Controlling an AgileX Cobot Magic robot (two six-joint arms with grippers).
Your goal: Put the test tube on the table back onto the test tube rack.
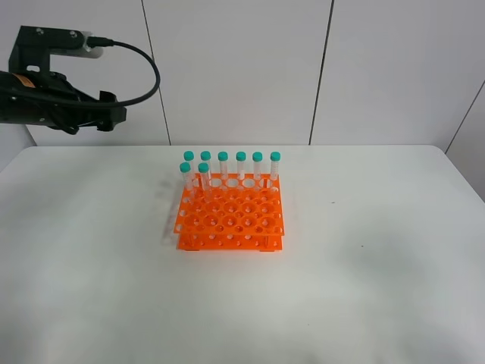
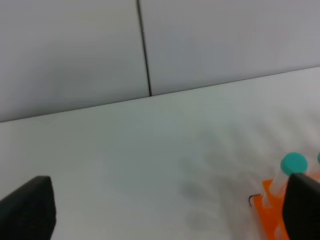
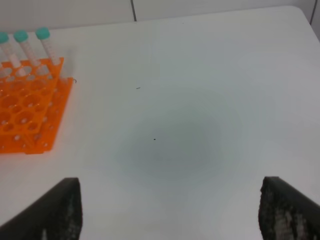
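The orange test tube rack [image 1: 229, 218] stands in the middle of the white table [image 1: 364, 296]. Several teal-capped test tubes [image 1: 241, 168] stand upright in its two back rows. I see no tube lying on the table. My left arm [image 1: 61, 102] is raised at the far left, well away from the rack. In the left wrist view my left gripper [image 2: 170, 202] is open and empty, with one capped tube [image 2: 292, 165] and a rack corner [image 2: 270, 217] beside one finger. My right gripper [image 3: 170, 202] is open and empty over bare table, with the rack [image 3: 27, 112] off to one side.
A white panelled wall [image 1: 242, 68] rises behind the table's far edge. The right arm is outside the exterior high view. A small dark speck [image 3: 154, 139] marks the tabletop under the right gripper.
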